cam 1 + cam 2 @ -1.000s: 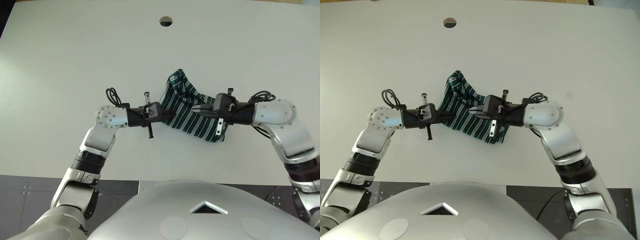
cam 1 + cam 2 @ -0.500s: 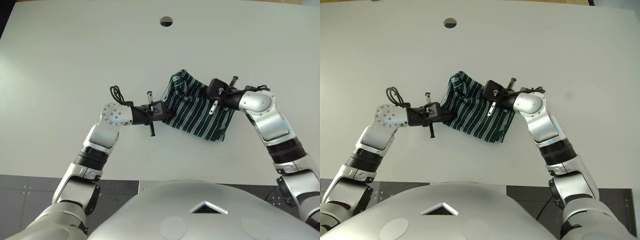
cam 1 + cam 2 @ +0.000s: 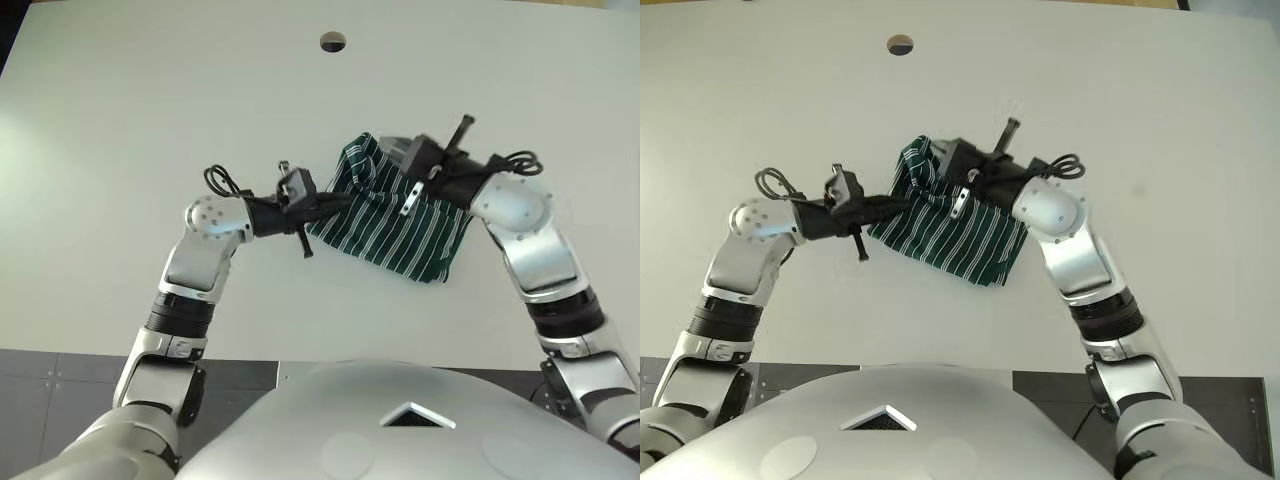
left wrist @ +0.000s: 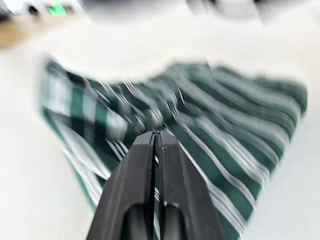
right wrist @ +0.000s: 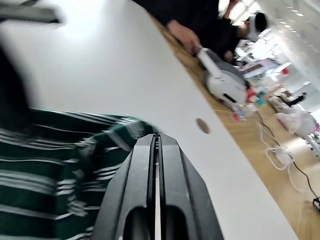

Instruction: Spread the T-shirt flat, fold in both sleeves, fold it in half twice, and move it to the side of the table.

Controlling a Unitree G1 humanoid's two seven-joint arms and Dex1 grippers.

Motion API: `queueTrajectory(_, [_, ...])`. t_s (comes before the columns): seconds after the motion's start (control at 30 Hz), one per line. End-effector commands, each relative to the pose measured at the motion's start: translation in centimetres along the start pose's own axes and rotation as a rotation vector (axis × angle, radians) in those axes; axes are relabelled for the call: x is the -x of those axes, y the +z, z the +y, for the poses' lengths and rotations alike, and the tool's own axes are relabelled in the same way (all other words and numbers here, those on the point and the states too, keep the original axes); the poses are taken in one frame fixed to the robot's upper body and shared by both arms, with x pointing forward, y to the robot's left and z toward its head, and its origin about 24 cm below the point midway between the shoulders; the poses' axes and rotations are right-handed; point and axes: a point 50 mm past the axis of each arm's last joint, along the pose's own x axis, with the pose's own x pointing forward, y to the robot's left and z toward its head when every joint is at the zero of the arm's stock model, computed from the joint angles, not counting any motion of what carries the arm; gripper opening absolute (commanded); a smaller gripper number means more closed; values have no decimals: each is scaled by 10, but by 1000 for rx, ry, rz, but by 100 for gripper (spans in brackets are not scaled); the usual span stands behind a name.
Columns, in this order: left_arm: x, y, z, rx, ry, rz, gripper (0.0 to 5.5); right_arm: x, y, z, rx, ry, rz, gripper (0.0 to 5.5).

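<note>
Green cloth striped in white, the T-shirt (image 3: 400, 225) lies doubled up small just right of the frame's centre on the white table (image 3: 150, 100), mostly flat but rumpled at one corner. Our left tool (image 3: 335, 202), at the left side of the cloth, has its fingers pressed together on the fabric's edge, which draws out into a point towards it. Our right tool (image 3: 393, 150), above the cloth's upper edge, also has its fingers closed tight. It is clear of the fabric and holds nothing.

We judge the step in hand to be the first one, spreading the shirt, with the sleeves and both folds not yet begun. To do it well, we would take hold with the right tool too and draw the two grips apart, one towards the left of the frame and the other towards the upper right. We would stay low over the table so the cloth drags open rather than rising as a lump.

Each pinch should hold a single layer, since a grip on doubled fabric would only shift the whole shirt. We would pull evenly and stop once the stripes run straight and taut, because a hard tug could slip the hem free. The round port (image 3: 332, 42) at the upper centre is a spot we would keep the cloth off.
</note>
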Motion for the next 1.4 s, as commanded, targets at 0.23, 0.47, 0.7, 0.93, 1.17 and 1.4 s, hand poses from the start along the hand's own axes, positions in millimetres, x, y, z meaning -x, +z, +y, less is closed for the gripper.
queueTrajectory(0.23, [32, 45, 38, 67, 278, -226, 15, -5, -55, 32, 364, 194, 387, 10])
queueTrajectory(0.47, [36, 53, 45, 94, 333, -269, 15, 49, -92, 8, 692, 343, 658, 10])
queueTrajectory(0.7, [38, 54, 43, 95, 339, -279, 15, 118, -110, -30, 944, 519, 748, 10])
queueTrajectory(0.93, [38, 53, 41, 109, 330, -288, 15, 144, -126, -67, 1143, 508, 847, 10])
queueTrajectory(1.17, [46, 54, 44, 114, 352, -293, 15, 156, -123, -60, 977, 355, 866, 10])
queueTrajectory(1.4, [49, 42, 38, 99, 445, -286, 15, 148, -27, -96, 666, -355, 408, 10])
